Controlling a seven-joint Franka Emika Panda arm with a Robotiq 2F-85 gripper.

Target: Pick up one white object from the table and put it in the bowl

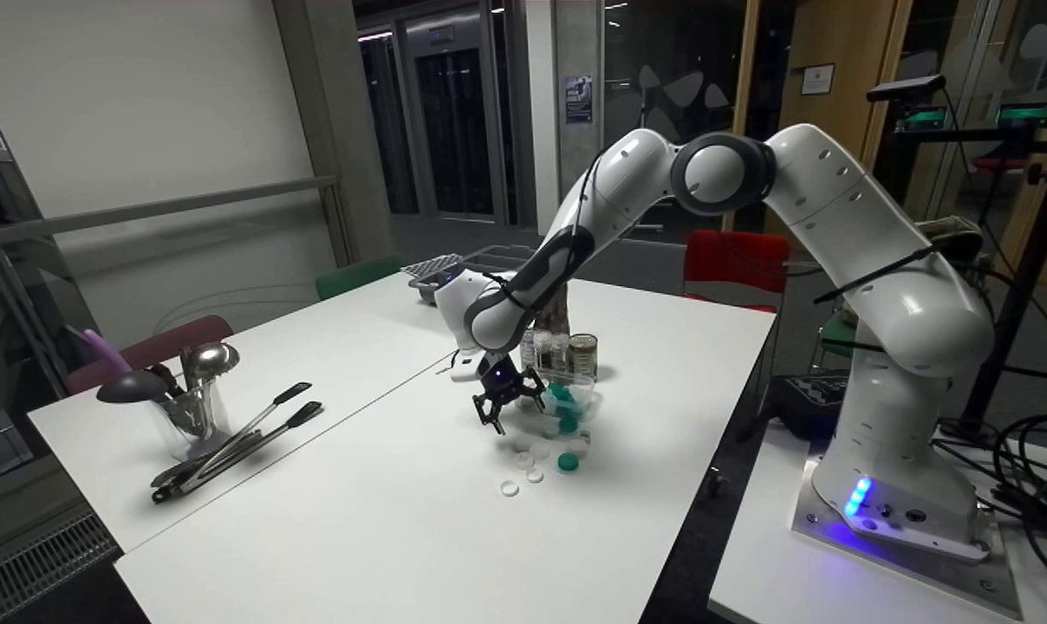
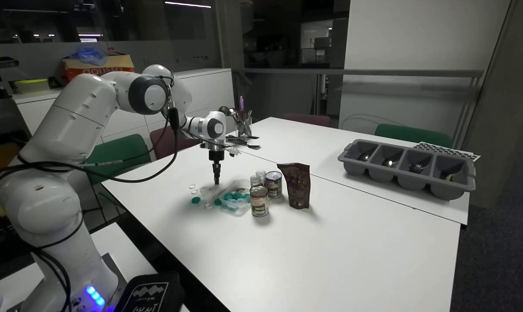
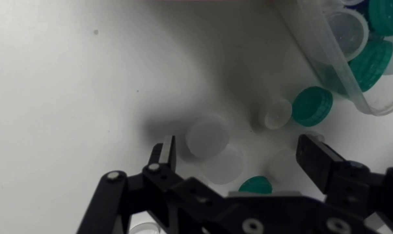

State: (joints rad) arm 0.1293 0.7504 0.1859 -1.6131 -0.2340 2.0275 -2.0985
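My fingers (image 3: 317, 165) hang wide apart, holding nothing, beside the clear tub (image 3: 323, 35). Near that tub, white caps (image 3: 208, 138) lie on the table (image 3: 69, 97) under me.

"How many labelled metal cans (image 2: 259, 202)?"
"Two, plus one brown upright pouch (image 2: 298, 187), one grey four-compartment plastic tray (image 2: 411, 181) and one clear plastic box (image 3: 334, 55)."
"Round teal caps (image 3: 312, 106) outside it?"
"Two. Round white plastic caps (image 3: 208, 138): can't tell."
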